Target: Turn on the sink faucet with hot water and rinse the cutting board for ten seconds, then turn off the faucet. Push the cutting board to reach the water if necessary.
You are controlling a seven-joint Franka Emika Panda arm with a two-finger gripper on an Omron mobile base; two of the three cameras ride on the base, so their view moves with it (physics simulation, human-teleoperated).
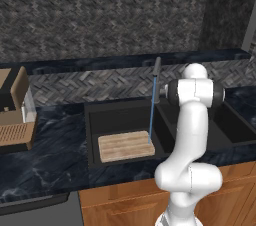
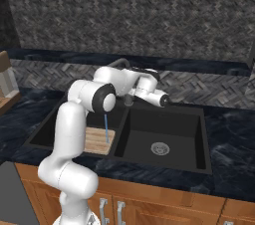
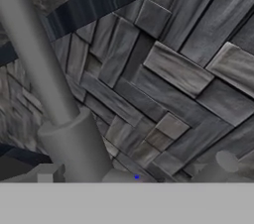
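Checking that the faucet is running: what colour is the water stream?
Bright blue: the water falls as a thin straight line onto the cutting board, clearest in the left base view.

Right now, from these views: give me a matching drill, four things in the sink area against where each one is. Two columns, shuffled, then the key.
Things
1. cutting board
2. water
3. sink faucet
4. drain

Places
A. floor of the right basin
B. upright at the back of the sink, above the divider
C. flat on the floor of the left basin
D. falling straight down onto the board's right end

Pairs: 1-C, 2-D, 3-B, 4-A
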